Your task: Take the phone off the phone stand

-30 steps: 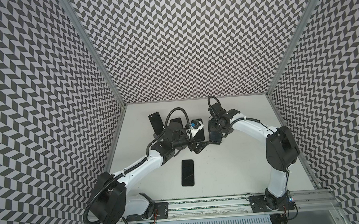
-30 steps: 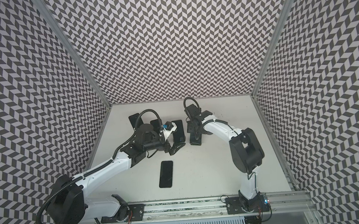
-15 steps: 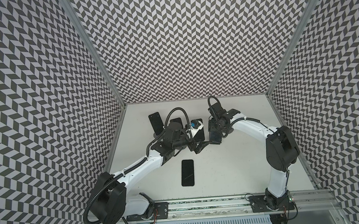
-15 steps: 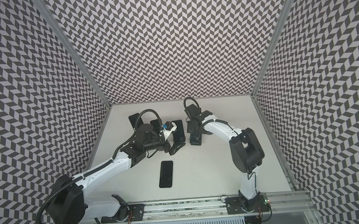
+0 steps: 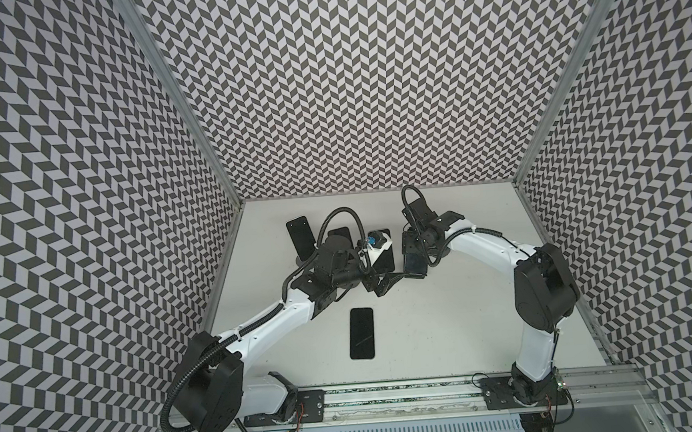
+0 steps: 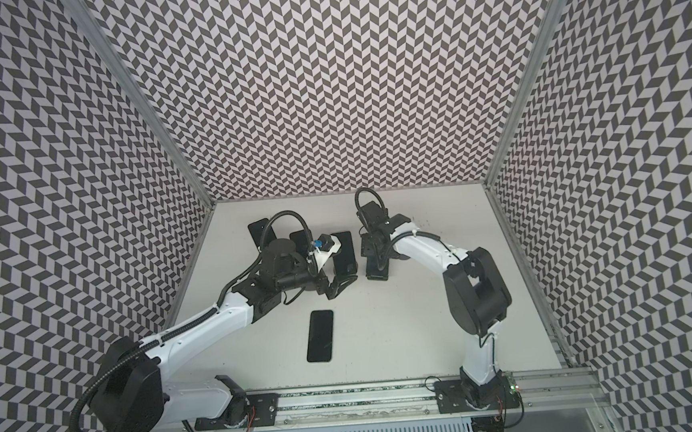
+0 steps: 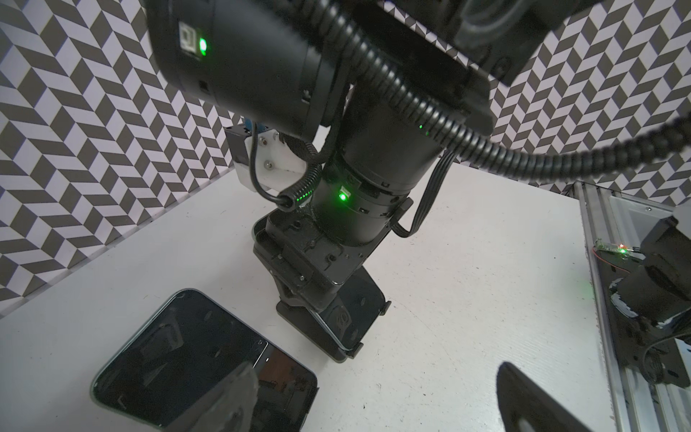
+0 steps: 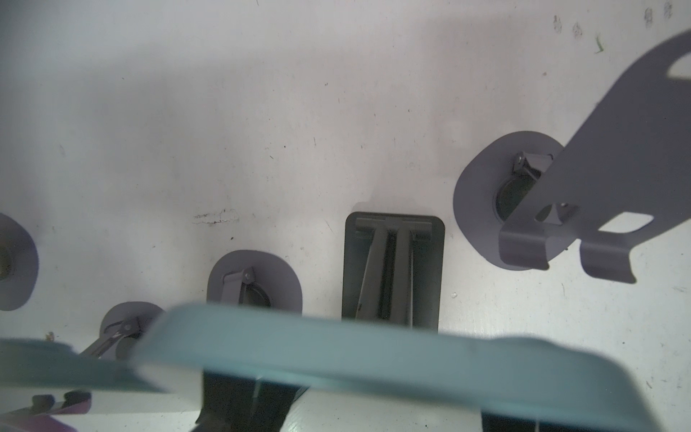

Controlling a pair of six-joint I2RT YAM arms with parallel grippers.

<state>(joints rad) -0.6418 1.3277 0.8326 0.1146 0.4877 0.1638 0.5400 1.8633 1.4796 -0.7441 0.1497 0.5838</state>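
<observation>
Robot lab enclosure, chevron walls (image 5: 368,78), mounting rail (image 5: 390,394)

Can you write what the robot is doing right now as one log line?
left tool: open, empty | right tool: shut on phone | phone: at stand, lifted or not unclear

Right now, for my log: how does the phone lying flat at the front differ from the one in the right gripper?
The front phone lies flat, untouched; the gripped phone is tilted up, clamped by the right gripper. The front phone sits forward, the gripped phone farther back. Both look dark from above.
</observation>
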